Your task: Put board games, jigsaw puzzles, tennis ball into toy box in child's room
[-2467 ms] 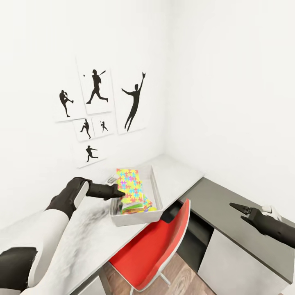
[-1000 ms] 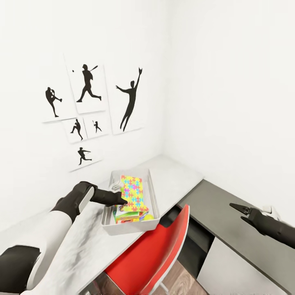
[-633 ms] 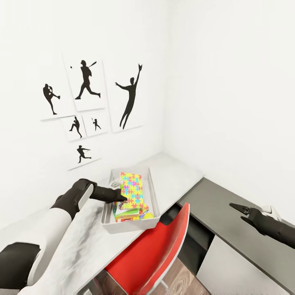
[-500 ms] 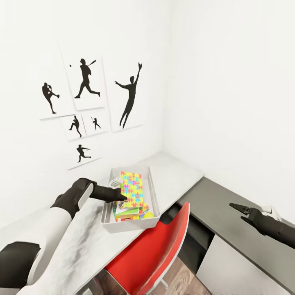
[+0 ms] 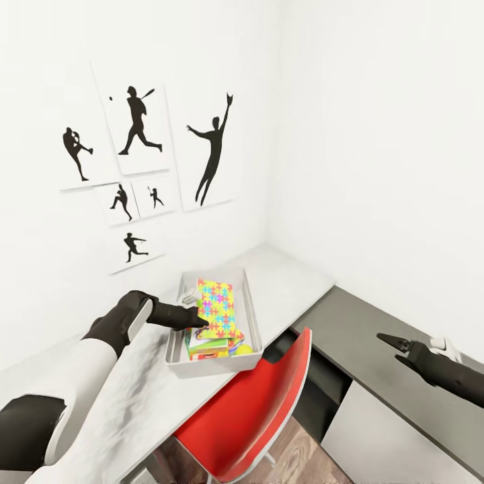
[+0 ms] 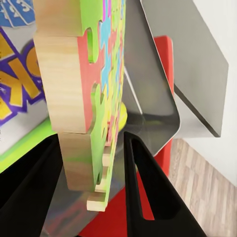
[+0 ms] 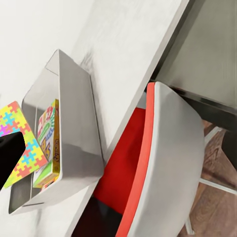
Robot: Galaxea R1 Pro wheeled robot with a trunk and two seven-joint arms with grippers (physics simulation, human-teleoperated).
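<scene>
Head view: high, facing down into the room corner over the desk (image 5: 282, 282), taking in bin (image 5: 250, 316) and red chair (image 5: 255, 403) from afar. Left wrist view: very close, along the tool fingers (image 6: 148, 192) into the bin (image 6: 158, 89). Right wrist view: farther off, looking across at the same bin (image 7: 74, 123), chair (image 7: 168, 163) and desk (image 7: 128, 44).

Jigsaw puzzle (image 5: 216, 308): yellow, pink, green, blue pieces. Toy box (image 5: 250, 316): light grey. Chair (image 5: 255, 410): red. Tool (image 5: 202, 320): black.
</scene>
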